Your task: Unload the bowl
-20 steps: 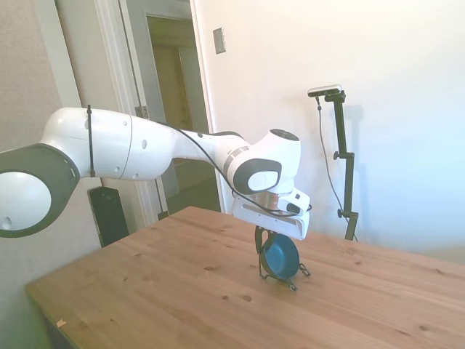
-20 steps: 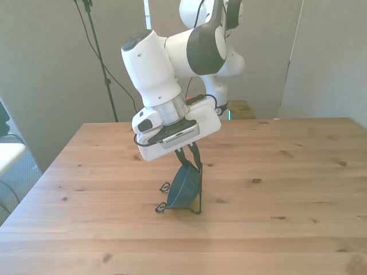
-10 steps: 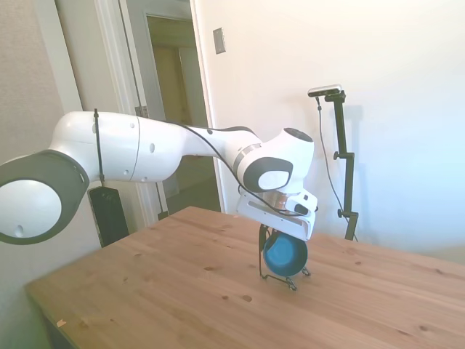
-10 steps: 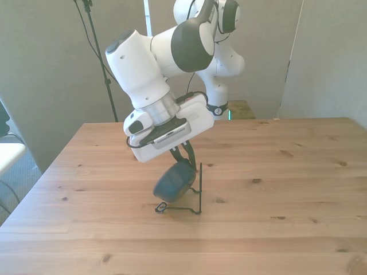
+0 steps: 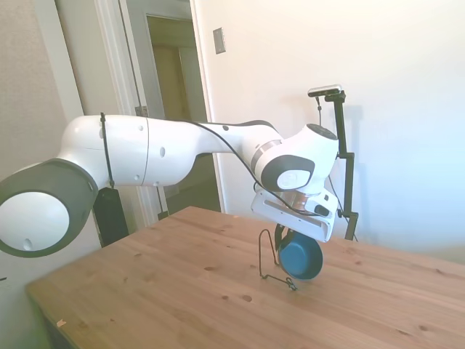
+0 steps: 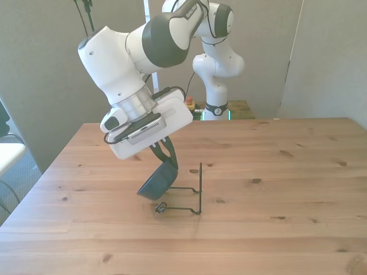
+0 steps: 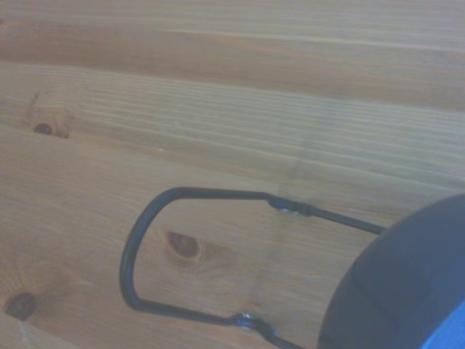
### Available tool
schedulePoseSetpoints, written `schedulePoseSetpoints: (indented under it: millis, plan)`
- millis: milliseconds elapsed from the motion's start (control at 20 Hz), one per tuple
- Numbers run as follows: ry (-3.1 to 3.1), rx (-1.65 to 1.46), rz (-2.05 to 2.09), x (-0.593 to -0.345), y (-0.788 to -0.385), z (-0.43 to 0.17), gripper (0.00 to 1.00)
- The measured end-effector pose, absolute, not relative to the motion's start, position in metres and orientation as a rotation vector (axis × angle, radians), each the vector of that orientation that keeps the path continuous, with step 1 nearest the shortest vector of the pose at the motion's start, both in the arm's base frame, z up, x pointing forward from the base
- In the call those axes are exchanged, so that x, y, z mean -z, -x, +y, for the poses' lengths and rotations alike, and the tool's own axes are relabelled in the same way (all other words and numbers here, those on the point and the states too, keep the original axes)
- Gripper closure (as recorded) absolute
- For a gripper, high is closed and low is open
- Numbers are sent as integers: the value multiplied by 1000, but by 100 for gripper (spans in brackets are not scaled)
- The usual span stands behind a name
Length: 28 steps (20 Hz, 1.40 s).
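Bowl, dark blue, held clear of wire rack.

Bowl (image 6: 157, 181): small, round, shallow, solid dark blue; tilted on edge, rim clamped in the closed pincer (image 6: 167, 163), hanging above the worktop (image 6: 275, 172). It sits just beside the black wire rack (image 6: 192, 197), toward the front view's left, apart from the upright wire. In the front view its open side cannot be told.

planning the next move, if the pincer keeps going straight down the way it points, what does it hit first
Most likely the wooden table. The pincer points down holding the bowl, tilted, just beside the wire rack; depth is unclear.
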<state>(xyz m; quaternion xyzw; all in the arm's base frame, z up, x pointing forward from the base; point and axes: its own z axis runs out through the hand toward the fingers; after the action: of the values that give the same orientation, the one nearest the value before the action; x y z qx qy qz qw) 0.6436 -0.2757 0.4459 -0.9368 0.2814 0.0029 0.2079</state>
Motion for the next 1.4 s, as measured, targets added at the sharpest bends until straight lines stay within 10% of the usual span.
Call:
schedulePoseSetpoints:
  millis: [800,1400]
  plan:
    - [2783,147,597,-519,-543,-155,100]
    - [3076,207,459,-409,-441,-60,100]
